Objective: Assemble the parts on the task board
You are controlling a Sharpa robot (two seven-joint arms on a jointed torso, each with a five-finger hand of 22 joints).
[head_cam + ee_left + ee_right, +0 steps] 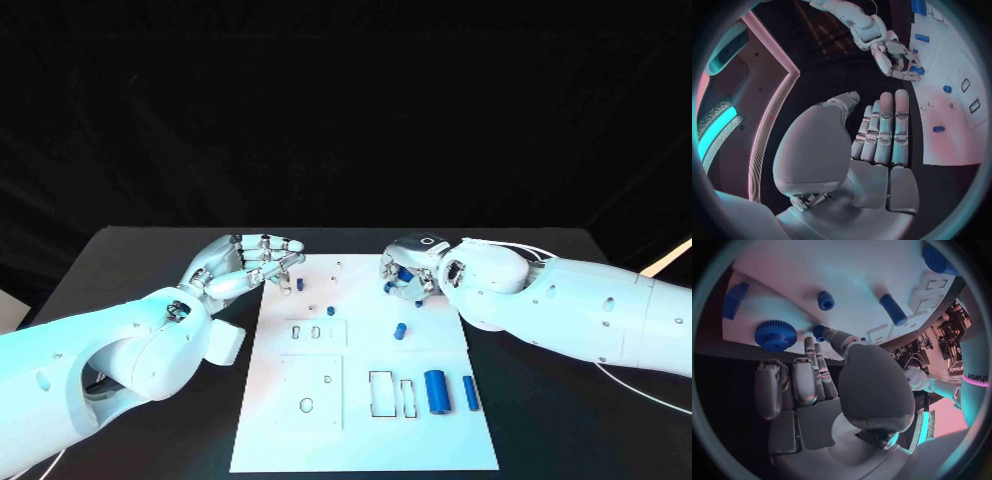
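On black table (159, 260), white task board (361, 420)

Before me lies a black surface (159, 250), matte and bare near its far edge. Behind it a black curtain (346, 110) hangs in soft folds, closing off the whole back wall.

Black table (548, 430) under dark backdrop (346, 110)

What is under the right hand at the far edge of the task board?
Under the right hand, the right wrist view shows a blue gear lying on the task board, with a small blue part at its fingertips. Whether the fingers actually grip that part is unclear.
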